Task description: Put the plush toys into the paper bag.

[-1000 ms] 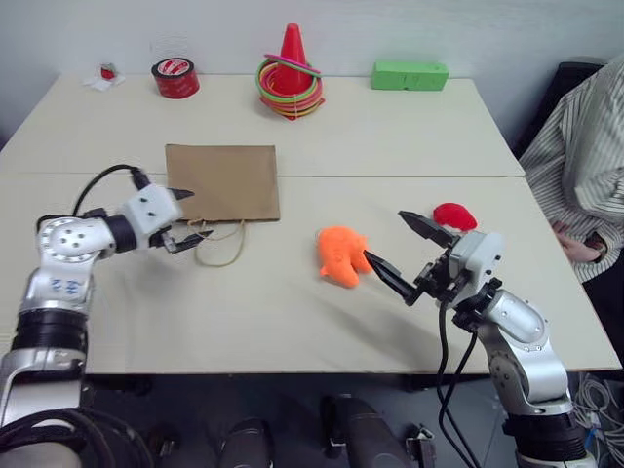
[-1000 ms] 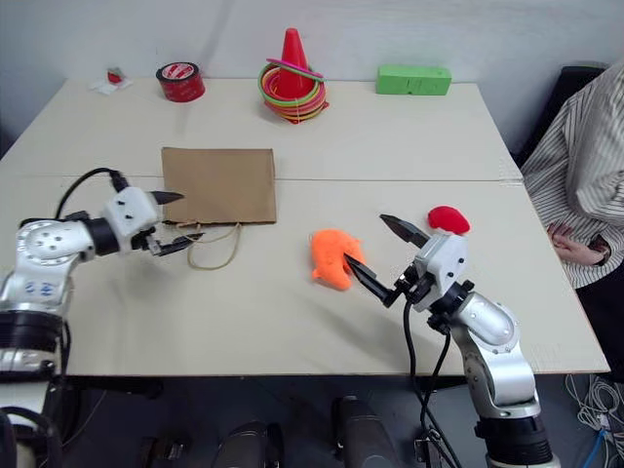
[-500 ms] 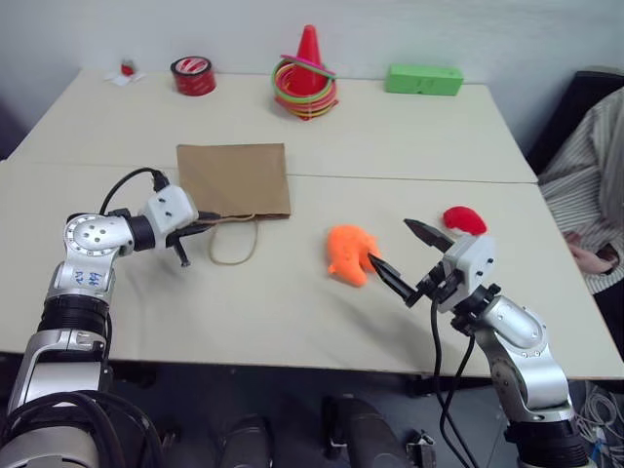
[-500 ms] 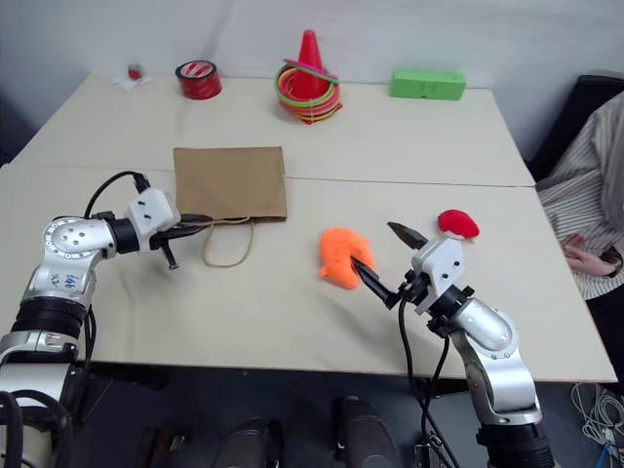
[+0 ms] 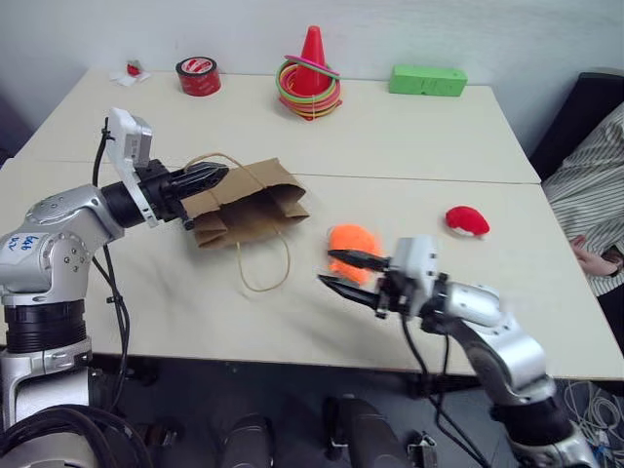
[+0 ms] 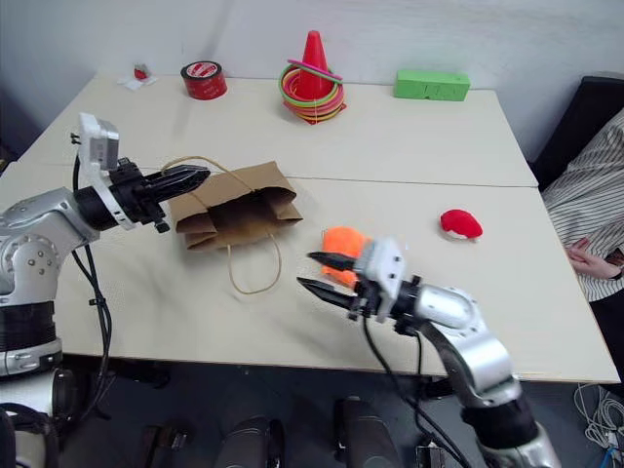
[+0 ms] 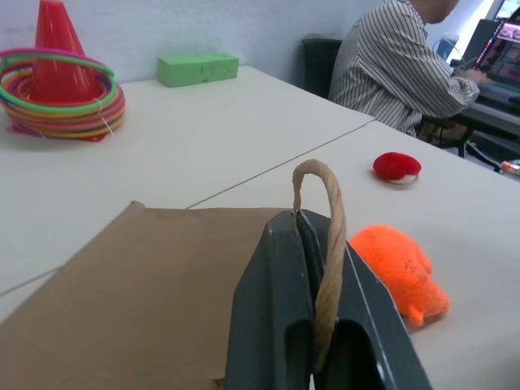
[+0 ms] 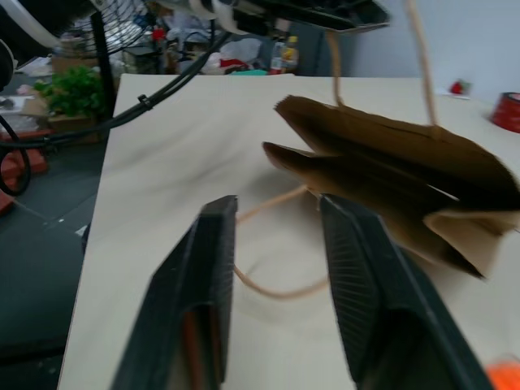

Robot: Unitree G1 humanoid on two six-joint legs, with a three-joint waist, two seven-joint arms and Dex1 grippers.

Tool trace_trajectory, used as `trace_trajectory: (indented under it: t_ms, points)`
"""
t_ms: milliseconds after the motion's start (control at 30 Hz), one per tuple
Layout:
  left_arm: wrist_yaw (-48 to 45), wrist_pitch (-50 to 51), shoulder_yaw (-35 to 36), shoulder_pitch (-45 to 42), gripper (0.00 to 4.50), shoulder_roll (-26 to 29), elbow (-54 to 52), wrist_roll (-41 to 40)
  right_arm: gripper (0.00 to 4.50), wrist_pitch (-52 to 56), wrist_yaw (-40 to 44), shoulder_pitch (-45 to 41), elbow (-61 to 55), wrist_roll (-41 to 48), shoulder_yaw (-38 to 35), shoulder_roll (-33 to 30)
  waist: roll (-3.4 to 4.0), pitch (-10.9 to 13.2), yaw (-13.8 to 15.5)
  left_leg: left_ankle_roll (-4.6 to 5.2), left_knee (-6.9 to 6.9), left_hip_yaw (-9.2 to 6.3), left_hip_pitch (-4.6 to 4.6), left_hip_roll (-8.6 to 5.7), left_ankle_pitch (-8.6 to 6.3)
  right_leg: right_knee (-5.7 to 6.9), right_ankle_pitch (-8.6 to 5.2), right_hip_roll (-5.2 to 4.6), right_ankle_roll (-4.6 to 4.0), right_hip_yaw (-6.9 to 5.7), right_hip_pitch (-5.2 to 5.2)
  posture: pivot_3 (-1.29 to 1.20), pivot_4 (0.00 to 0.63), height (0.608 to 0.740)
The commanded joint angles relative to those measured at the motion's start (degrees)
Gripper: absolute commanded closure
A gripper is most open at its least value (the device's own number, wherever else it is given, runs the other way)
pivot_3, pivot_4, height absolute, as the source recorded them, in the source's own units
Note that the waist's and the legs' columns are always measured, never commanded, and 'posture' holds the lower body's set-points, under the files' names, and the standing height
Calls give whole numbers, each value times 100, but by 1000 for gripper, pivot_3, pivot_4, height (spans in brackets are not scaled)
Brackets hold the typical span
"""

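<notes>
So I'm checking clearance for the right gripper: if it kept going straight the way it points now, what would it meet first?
Probably the paper bag, its mouth partly open. The right gripper points along the table toward it, with only a loose handle loop lying between.

Beige table, pale wall, perhaps dark floor

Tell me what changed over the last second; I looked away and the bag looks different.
The left gripper shut on a twine handle and lifted it, pulling the paper bag's mouth up and open. The right gripper swung left, in front of the orange toy, its fingers narrowing with nothing between them. The red toy, cone, tape roll and green block stayed put.
</notes>
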Motion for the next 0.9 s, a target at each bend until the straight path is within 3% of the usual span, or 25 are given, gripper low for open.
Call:
trace_trajectory:
  t_ms: [33,67,300,600,900]
  points:
    - [249,531,129,8,4500,-54,-709,-484,4175,1,-327,-775,880,-569,418,546,0,0,2,-4,2,1,-1,0,2,1,0,-1,0,1,-1,0,150,740]
    - [312,625,174,37,4500,-87,-798,-571,4475,-55,-393,-973,1162,-731,483,678,1,0,11,-4,2,2,-3,-1,2,0,0,-2,0,1,-3,0,150,740]
    - [715,1431,707,194,4500,-162,-1396,-1626,4475,-542,-1150,-2260,3566,-1814,716,1679,0,0,10,1,3,4,-11,0,-1,-7,0,-8,0,0,-7,0,150,740]
    - [700,1691,1263,496,4500,40,-1726,-2839,4475,-1047,-1415,-2761,5357,-2577,850,2255,0,0,-101,-1,0,3,-12,1,-2,-6,0,-10,0,-1,-7,0,150,740]
    - [-87,543,1267,514,4500,661,-794,-2026,4475,-1160,-695,-2219,5343,-2905,1143,1865,0,-1,-123,-7,-3,9,0,1,-5,-7,-2,-10,-3,-1,-4,0,150,740]
